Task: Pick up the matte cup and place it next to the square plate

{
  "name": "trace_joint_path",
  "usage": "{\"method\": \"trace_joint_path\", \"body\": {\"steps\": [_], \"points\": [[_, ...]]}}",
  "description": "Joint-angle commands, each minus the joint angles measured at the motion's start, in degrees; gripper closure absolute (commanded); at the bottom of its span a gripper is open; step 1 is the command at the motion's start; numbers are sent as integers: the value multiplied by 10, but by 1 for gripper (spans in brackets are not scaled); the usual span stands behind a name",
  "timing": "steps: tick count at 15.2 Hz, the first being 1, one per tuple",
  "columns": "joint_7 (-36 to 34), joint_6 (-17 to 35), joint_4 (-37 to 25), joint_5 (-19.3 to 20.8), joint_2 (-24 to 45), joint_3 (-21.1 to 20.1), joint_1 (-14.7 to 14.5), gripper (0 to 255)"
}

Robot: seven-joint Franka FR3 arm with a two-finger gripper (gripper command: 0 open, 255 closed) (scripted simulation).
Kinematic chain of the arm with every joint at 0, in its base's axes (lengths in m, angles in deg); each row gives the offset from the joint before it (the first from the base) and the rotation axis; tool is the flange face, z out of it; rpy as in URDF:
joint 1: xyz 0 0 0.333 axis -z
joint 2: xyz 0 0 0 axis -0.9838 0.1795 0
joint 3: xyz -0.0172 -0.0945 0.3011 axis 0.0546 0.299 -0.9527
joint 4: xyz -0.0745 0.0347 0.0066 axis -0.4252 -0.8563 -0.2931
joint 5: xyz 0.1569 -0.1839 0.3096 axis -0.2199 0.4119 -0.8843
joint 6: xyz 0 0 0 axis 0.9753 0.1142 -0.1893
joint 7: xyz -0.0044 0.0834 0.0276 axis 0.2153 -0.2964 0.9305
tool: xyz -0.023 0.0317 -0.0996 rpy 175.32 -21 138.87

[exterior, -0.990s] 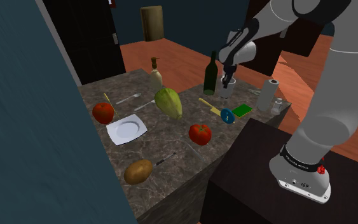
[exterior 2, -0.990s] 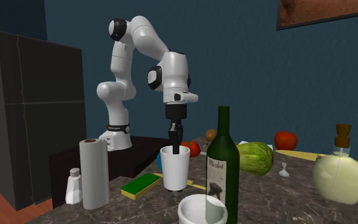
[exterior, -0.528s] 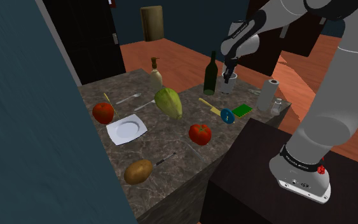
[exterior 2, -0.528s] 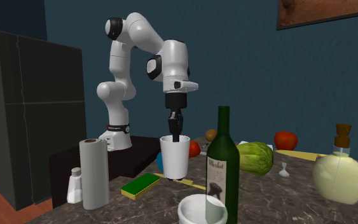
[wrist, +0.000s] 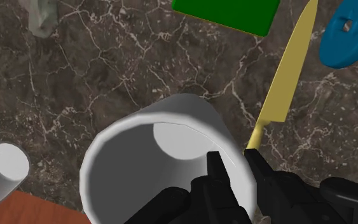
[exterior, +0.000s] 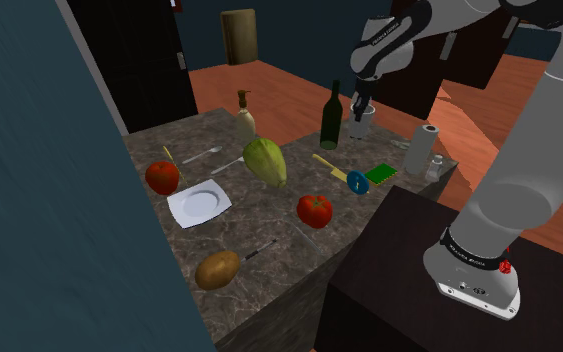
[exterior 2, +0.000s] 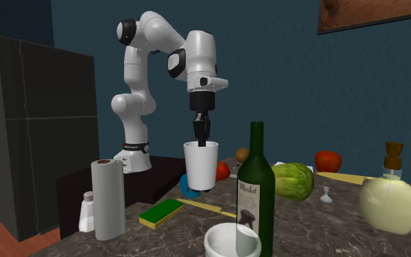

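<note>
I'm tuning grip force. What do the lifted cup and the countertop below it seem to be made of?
The cup looks plain white and matte, with no glints; whether it is ceramic or plastic I cannot tell. The countertop looks like dark stone, perhaps marble: it is grey-brown with thin pale veins.

A dark marble table (exterior: 269,230) veined in white stands on a reddish-brown wooden floor (exterior: 299,75). In the shoulder view a teal wall (exterior: 39,220) rises close along the table's left side, with a tall black cabinet (exterior: 134,60) behind it and a tan wooden board (exterior: 237,36) farther back. The second exterior view shows a deep blue wall (exterior 2: 306,87) bearing a brown framed picture (exterior 2: 375,13) at upper right, and a dark grey two-door unit (exterior 2: 36,131) at left.
</note>
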Motion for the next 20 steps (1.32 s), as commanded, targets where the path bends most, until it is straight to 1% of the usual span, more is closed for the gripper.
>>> {"method": "trace_joint_path", "body": {"steps": [1,12,16,20], "points": [[-3,-16,-6,5,-10,0,-1,255],[-14,-94,-47,25,-52,-1,-3,255],[-82,-95,-13,46,-84,-32,-29,255],[-147,-99,11,58,-107,-66,-53,255]]}}
